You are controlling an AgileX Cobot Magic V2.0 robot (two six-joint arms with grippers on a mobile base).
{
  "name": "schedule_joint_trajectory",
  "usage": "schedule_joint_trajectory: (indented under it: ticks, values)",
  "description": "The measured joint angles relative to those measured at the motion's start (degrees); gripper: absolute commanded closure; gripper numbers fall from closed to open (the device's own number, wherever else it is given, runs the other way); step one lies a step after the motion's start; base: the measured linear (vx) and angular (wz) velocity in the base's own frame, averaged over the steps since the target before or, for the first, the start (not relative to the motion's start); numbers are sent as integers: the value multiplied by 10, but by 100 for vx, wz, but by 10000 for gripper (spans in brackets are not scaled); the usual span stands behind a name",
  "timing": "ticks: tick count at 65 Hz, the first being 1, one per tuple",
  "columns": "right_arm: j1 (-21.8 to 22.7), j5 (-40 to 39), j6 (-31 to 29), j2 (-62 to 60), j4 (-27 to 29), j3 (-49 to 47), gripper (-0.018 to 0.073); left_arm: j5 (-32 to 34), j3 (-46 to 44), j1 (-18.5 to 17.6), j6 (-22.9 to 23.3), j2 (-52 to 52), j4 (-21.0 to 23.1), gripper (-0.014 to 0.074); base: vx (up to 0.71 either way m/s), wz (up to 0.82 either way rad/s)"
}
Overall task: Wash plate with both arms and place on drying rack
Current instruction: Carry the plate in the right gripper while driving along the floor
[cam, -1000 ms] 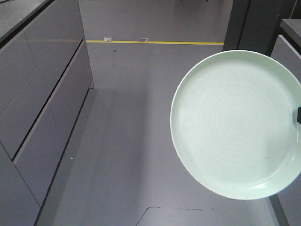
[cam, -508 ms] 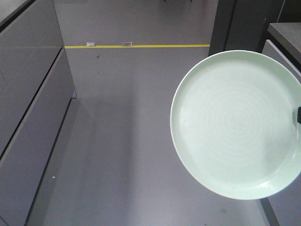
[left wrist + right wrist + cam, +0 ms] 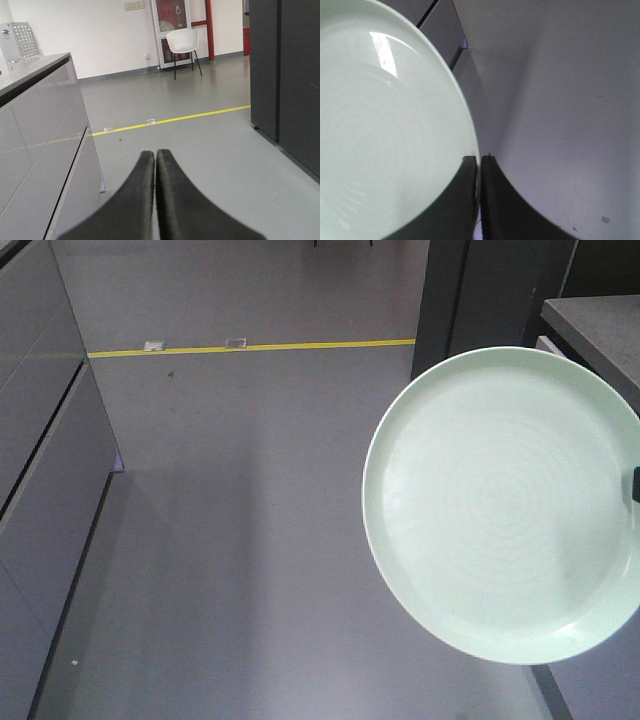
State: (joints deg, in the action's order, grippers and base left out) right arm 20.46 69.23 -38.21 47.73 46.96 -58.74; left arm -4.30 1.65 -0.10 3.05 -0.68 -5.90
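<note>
**Mint-green plate [image 3: 505, 505] hangs off the right side only**

We see its rim pinched in the right gripper [image 3: 479, 161], above grey floor [image 3: 250, 540]. Our left gripper [image 3: 155, 156] has its tips pressed together, empty and clear of the plate. No drying rack visible.

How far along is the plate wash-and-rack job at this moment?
Done: the round pale mint-green plate is picked up, its rim pinched in the right claw. In hand: it hangs over grey floor. The left claw is shut, empty. Left: racking; no drying rack shows. Washing cannot be judged.
</note>
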Motion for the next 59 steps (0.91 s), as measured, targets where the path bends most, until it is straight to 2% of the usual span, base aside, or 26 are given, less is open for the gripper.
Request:
schedule_joint_trajectory:
  ticks: [59]
  values:
    - [0, 0, 0, 0, 0, 0, 570, 0, 0, 0, 0, 0, 0, 602, 20, -4]
